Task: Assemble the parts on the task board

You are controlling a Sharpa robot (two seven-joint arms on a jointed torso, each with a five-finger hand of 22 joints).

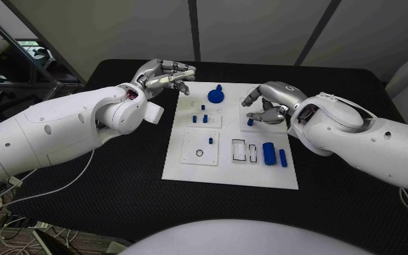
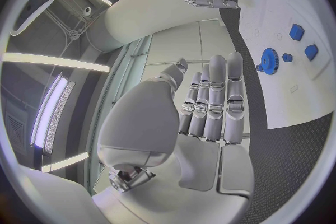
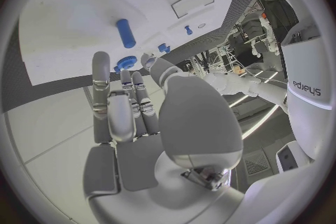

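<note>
The white task board (image 1: 229, 169) lies mid-table. On its far edge sits a blue gear-like part (image 1: 217, 95) (image 2: 269, 60) (image 3: 126, 63). Small blue pegs (image 1: 200, 118) stand left of centre. A blue peg (image 1: 251, 121) (image 3: 126, 32) stands just off my right hand's fingertips. A blue cylinder (image 1: 269, 153) and a blue bar (image 1: 282, 158) lie at the near right. My left hand (image 1: 165, 78) (image 2: 210, 101) hovers over the board's far left corner, fingers stretched out, holding nothing. My right hand (image 1: 267, 104) (image 3: 122, 106) hangs over the far right part, fingers loosely bent, nothing in them.
A black ring (image 1: 199, 153) and a small blue peg lie on the board's near left block. Two rectangular slots (image 1: 244, 150) sit beside the cylinder. Black table (image 1: 111, 196) surrounds the board with free room at the front.
</note>
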